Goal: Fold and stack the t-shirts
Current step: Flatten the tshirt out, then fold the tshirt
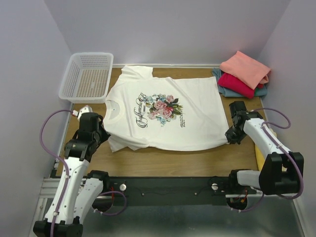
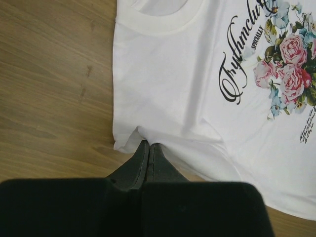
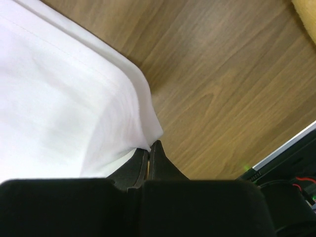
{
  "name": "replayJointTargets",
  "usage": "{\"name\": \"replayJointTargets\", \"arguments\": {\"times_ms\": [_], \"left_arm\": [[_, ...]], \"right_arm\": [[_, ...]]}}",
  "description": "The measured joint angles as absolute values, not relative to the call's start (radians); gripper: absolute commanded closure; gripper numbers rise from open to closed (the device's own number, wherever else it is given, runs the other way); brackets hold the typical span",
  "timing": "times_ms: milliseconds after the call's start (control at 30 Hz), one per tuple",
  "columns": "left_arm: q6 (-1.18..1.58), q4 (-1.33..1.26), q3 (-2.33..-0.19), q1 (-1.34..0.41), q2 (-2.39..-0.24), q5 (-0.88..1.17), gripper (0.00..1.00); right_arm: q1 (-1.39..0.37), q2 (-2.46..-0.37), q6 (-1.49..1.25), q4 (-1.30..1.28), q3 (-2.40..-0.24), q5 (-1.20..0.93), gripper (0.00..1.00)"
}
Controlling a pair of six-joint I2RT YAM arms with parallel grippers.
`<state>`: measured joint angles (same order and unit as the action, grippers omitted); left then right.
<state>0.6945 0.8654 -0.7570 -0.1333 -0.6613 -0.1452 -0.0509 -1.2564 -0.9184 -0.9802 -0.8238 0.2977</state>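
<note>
The large white t-shirt (image 1: 192, 128) with the rose print (image 1: 163, 107) lies spread on the wooden table, collar to the left. My left gripper (image 1: 102, 134) is shut on the shirt's near-left sleeve edge; in the left wrist view the gripper (image 2: 148, 144) pinches a pucker of the white cloth (image 2: 173, 89). My right gripper (image 1: 230, 137) is shut on the near-right hem corner, and in the right wrist view the gripper (image 3: 149, 144) meets the cloth corner (image 3: 74, 98). At the back right, the folded salmon-pink shirt (image 1: 245, 68) lies on the crimson one (image 1: 237, 84) and the grey-blue one (image 1: 217, 74).
A white plastic mesh basket (image 1: 86, 76) stands at the back left, beside the shirt's far sleeve. A yellow object (image 1: 259, 157) lies at the table's right edge, also in the right wrist view (image 3: 306, 7). Bare wood (image 1: 173, 158) runs along the near edge. Purple walls close in three sides.
</note>
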Motion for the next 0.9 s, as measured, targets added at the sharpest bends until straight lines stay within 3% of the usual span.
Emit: {"name": "replayJointTargets", "arguments": {"times_ms": [900], "left_arm": [[0.636, 0.637, -0.997, -0.133, -1.092, -0.213, 1.0]], "right_arm": [[-0.051, -1.57, -0.809, -0.782, -1.059, 0.298, 0.99]]}}
